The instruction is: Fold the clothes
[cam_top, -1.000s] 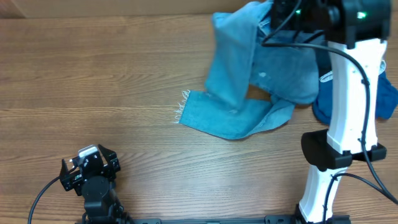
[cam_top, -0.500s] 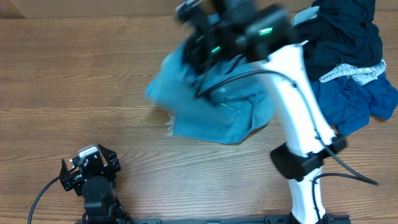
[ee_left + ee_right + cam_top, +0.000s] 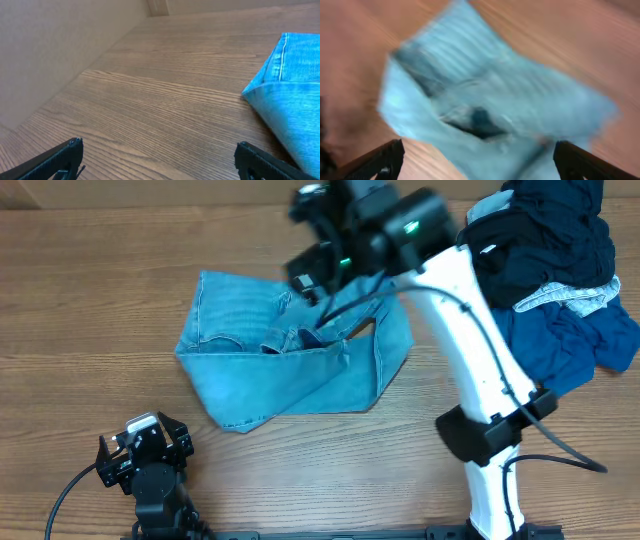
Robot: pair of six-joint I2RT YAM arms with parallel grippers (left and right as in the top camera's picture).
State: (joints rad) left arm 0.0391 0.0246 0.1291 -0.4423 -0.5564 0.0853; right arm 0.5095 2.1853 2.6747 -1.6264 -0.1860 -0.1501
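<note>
Wood-grain table (image 3: 90,300) fills the work area, with a plain wall along its far edge.

1. Task item. The light blue jeans (image 3: 285,370) lie loosely spread out near the middle of the table. One layer is folded over along the near side. A stitched seam and a folded corner show in the left wrist view (image 3: 292,95).

2. Right gripper (image 3: 318,255). It is over the far edge of the jeans, toward their right corner, and is blurred in the overhead view. In the right wrist view (image 3: 480,160) the two fingers (image 3: 382,157) are spread to the lower corners of the frame with no fabric between them. The jeans lie beneath, out of focus. Whether any part of the gripper touches the denim cannot be told.

3. Right arm (image 3: 480,350). Its white links run from the near table edge, past the right side of the jeans, up to the gripper.

4. Left gripper (image 3: 145,445). It sits on the near-left side of the jeans, apart from them. Its fingers (image 3: 60,157) are spread wide and hold nothing. The near-left corner of the jeans lies just ahead of the right-hand finger.

5. Other garments. A pile of black (image 3: 545,230) and dark blue fabric (image 3: 565,345), with a pale piece (image 3: 565,295) between, lies right of the jeans, beyond the right arm.
</note>
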